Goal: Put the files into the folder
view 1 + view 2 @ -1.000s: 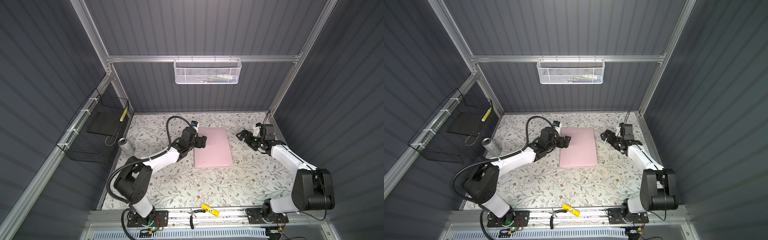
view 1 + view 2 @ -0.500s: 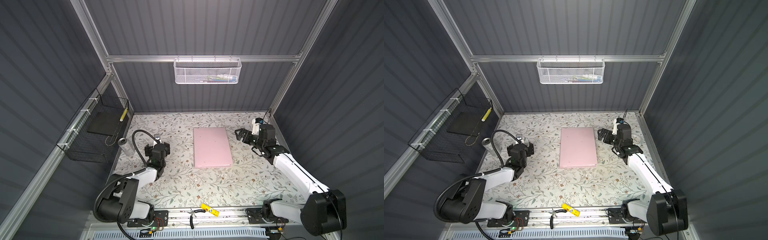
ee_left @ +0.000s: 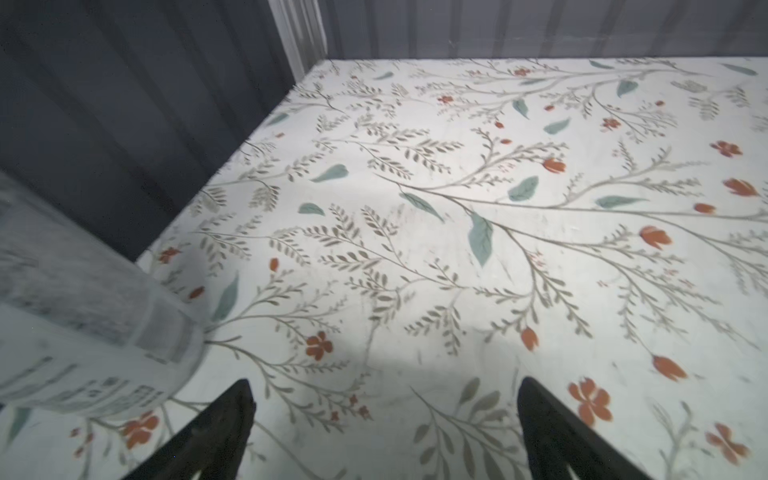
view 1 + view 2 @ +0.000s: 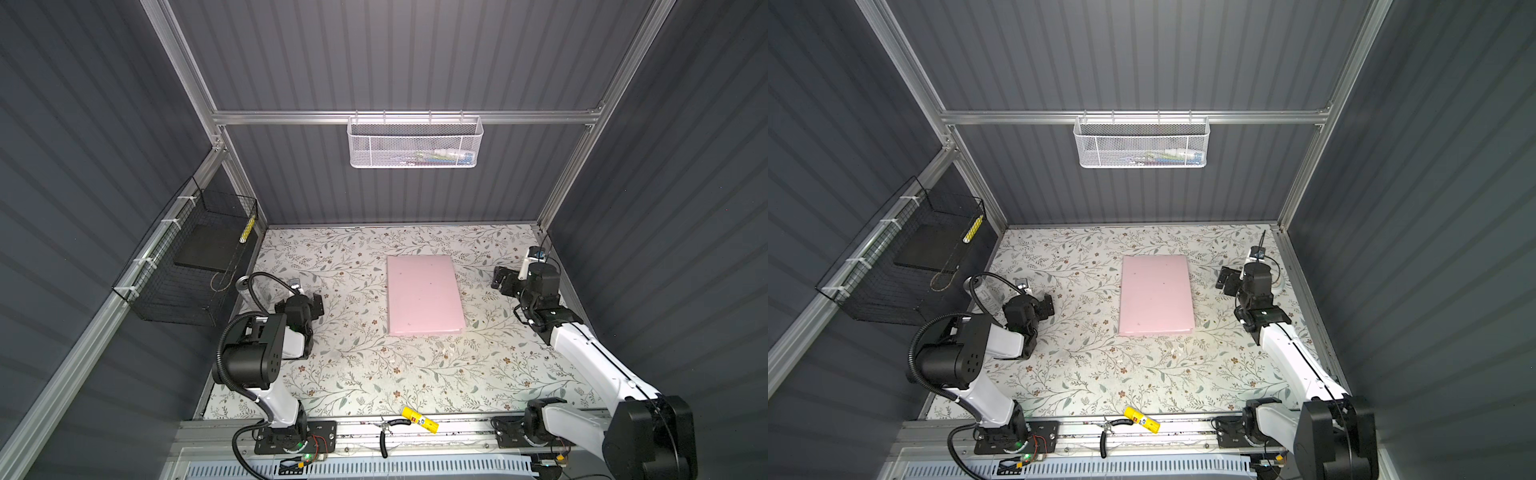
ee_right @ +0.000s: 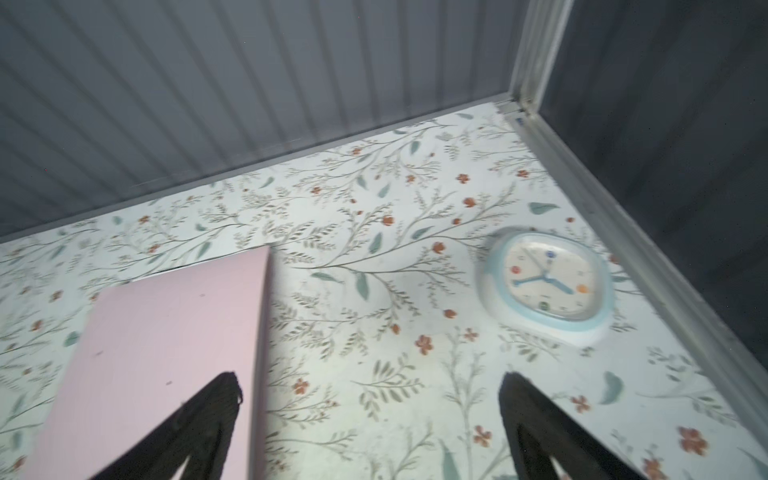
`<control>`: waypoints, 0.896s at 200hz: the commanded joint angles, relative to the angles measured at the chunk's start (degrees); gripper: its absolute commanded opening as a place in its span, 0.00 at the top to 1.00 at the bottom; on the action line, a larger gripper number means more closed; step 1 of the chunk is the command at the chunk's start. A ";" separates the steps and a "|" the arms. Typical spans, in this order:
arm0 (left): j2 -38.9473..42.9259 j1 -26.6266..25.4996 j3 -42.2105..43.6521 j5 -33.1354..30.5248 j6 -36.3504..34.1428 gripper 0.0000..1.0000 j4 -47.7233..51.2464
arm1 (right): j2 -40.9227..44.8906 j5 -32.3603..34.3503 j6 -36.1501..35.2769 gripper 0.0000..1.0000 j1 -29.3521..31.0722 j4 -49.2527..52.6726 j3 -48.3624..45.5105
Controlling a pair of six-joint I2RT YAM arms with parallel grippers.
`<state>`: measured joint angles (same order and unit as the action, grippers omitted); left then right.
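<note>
The pale pink folder lies shut and flat in the middle of the floral table. It also shows in the right wrist view as the folder. The files are out of view. My left gripper hovers low at the table's left side, well clear of the folder, open and empty. My right gripper hangs open and empty just right of the folder's long right edge.
A grey printed can stands by the left wall, close to my left gripper. A blue-rimmed clock lies near the right wall. A black wire basket and a white mesh basket hang on the walls. A yellow tube and pliers lie on the front rail.
My left arm has pulled back from the folder's left edge to the left side near the can. My right arm has drawn back slightly to the right. The folder has not moved.
</note>
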<state>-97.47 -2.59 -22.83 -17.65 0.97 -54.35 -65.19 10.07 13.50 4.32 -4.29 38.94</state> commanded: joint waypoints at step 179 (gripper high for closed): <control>-0.68 -0.49 -3.45 4.90 0.17 0.00 0.91 | -18.01 -7.64 -10.07 0.01 -7.48 -51.58 -20.53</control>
<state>-97.62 -2.83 -25.26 -13.19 1.06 -53.63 -83.31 2.22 3.81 -3.22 -52.31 18.63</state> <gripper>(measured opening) 0.997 0.990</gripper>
